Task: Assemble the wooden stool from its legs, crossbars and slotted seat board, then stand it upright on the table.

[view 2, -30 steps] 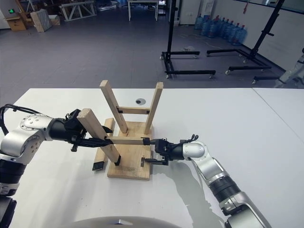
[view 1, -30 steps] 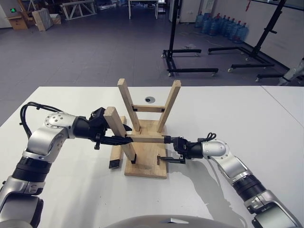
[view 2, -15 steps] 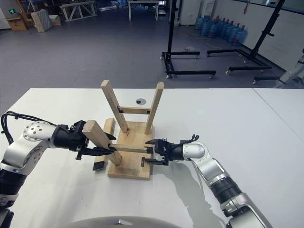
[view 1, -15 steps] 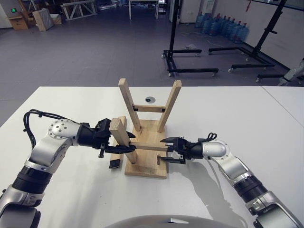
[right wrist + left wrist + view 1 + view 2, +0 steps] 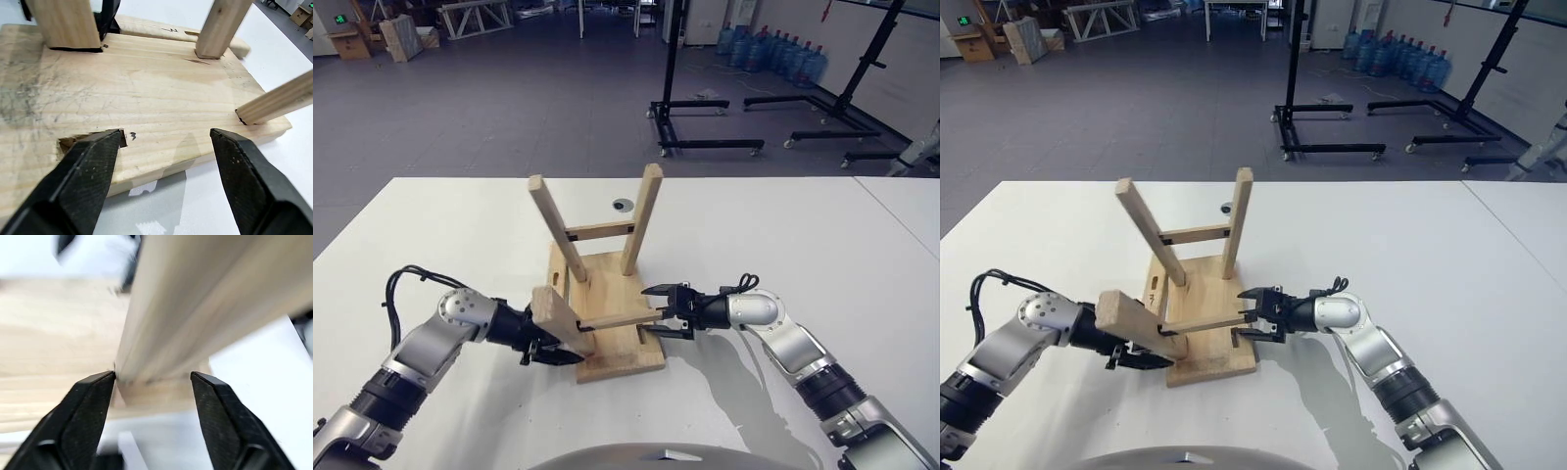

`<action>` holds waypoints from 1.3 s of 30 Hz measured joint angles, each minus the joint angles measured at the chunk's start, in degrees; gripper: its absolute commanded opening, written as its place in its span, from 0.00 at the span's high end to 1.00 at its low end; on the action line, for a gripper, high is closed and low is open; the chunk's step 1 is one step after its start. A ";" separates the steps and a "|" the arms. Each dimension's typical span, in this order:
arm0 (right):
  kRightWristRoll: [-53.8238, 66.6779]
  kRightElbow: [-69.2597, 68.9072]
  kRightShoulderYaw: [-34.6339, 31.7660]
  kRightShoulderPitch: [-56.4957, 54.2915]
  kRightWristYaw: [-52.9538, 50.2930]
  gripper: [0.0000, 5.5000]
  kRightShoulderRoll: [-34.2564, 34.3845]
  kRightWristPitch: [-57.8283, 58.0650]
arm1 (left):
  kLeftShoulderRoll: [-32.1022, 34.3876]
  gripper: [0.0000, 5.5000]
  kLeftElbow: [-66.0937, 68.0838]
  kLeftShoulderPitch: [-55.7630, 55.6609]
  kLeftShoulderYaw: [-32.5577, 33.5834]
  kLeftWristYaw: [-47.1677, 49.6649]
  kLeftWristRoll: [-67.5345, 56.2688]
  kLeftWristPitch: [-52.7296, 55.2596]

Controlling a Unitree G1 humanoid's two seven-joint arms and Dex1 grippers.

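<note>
Left hand [image 5: 551,351]: opening around the lower end of a loose leg [image 5: 553,313], one finger on each side, with the leg tilted at the near-left corner of the seat board [image 5: 607,286], probably so that its foot can be worked into the slot there. Spare piece [image 5: 556,279]: lies flat on the tabletop [image 5: 803,225], touching the board's left edge, apparently waiting its turn. Seat board: flat on the tabletop, underside up, so that legs can be set in from above. Two standing legs [image 5: 558,227] and [image 5: 641,220]: seated at the far side, leaning apart, tied by a short rail [image 5: 600,232]. Crossbar [image 5: 622,319]: joined to the tilted leg and running rightward just above the board, its free end unsupported. Empty slot [image 5: 66,143]: near-right corner of the board, no leg in it yet. Right hand [image 5: 656,313]: open with fingers spread, hovering at the crossbar's free end over that corner, gripping nothing, seemingly ready to steady bar or board.
</note>
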 measured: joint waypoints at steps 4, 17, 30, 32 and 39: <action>0.00 0.82 0.16 -0.01 -0.32 0.39 0.07 -1.73 | -0.71 0.26 -0.43 0.36 1.70 1.57 0.01 1.05; 0.01 2.72 -0.56 1.63 -4.20 0.39 0.39 -5.54 | -5.82 0.23 -15.05 11.91 13.48 28.67 6.61 9.54; 0.01 2.09 -0.90 3.09 -6.67 0.39 1.17 -5.56 | -12.69 0.23 -19.73 8.76 7.59 45.51 17.26 24.55; 0.01 2.05 -0.91 3.21 -6.90 0.39 1.25 -5.57 | -11.48 0.23 -20.60 8.74 7.04 45.09 17.98 24.79; 0.00 0.61 -1.10 4.89 -9.28 0.39 1.26 -5.42 | -2.21 0.23 -21.58 10.06 9.36 39.49 18.96 25.44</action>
